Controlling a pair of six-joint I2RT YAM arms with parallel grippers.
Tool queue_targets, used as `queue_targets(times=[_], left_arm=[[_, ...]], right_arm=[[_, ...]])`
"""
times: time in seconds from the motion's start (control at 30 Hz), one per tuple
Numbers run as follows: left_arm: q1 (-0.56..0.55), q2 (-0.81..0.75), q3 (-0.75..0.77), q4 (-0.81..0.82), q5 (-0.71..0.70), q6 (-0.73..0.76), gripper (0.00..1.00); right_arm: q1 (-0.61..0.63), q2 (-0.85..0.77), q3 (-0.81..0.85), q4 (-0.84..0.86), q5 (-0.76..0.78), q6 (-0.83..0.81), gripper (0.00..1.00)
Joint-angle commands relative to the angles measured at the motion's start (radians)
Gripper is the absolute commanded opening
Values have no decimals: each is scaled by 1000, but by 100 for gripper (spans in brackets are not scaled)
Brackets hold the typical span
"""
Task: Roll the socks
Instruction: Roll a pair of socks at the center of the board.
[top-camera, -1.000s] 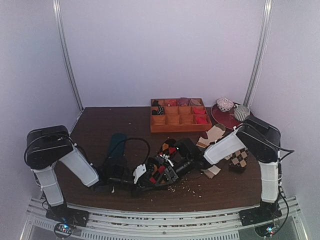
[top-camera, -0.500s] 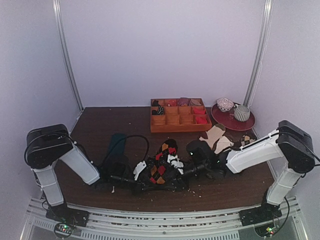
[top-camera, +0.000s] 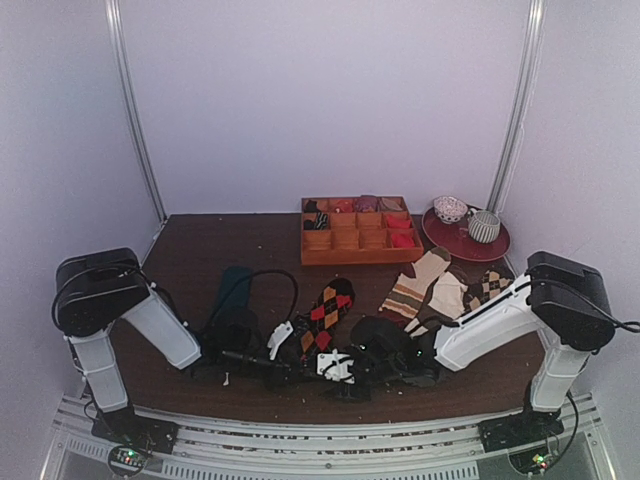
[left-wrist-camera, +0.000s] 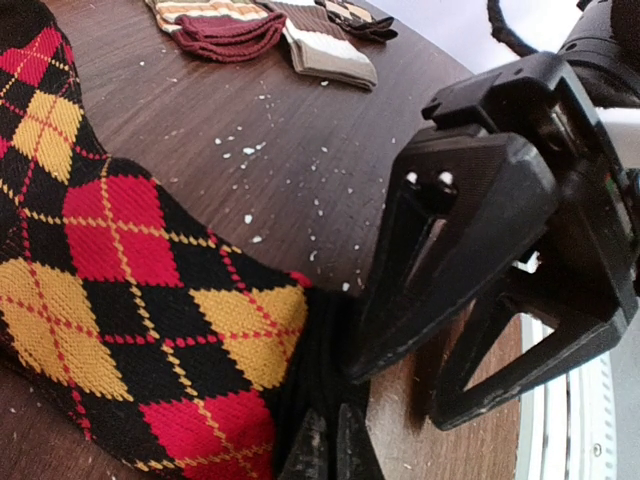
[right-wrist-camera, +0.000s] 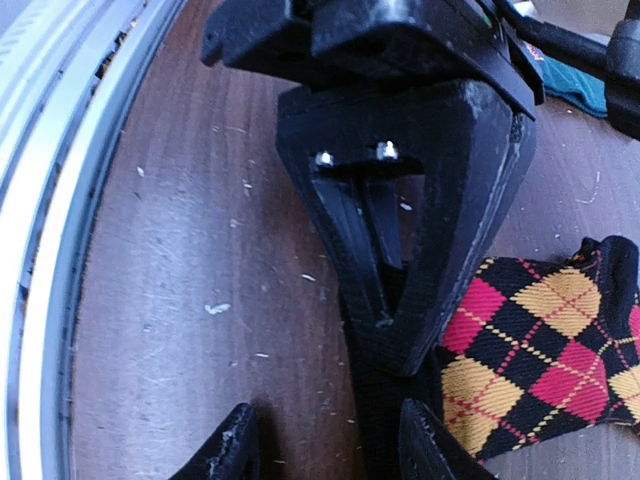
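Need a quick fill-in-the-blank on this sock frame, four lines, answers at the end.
1. The left pincer is ___ on the argyle sock's black cuff.
2. The right pincer is ___, straddling that cuff.
3. The cup and bowl stand on a red ___.
4. The teal sock lies on the ___ arm's side.
Missing words: shut; open; plate; left.
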Motion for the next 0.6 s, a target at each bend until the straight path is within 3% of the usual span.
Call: queue_targets(times=[0.0,0.27,0.57], left_arm=[[-5,51,-56,-221,-14,-11,0],[-5,47,-59,-224,-16,-8,0],[-5,45,-56,-230,-18,-3,0]], right_arm=[[1,35,16,17,95,-43,47],[-7,-51,-33,90,151,-29,50],[-24,39,32,-8,58,-46,50]])
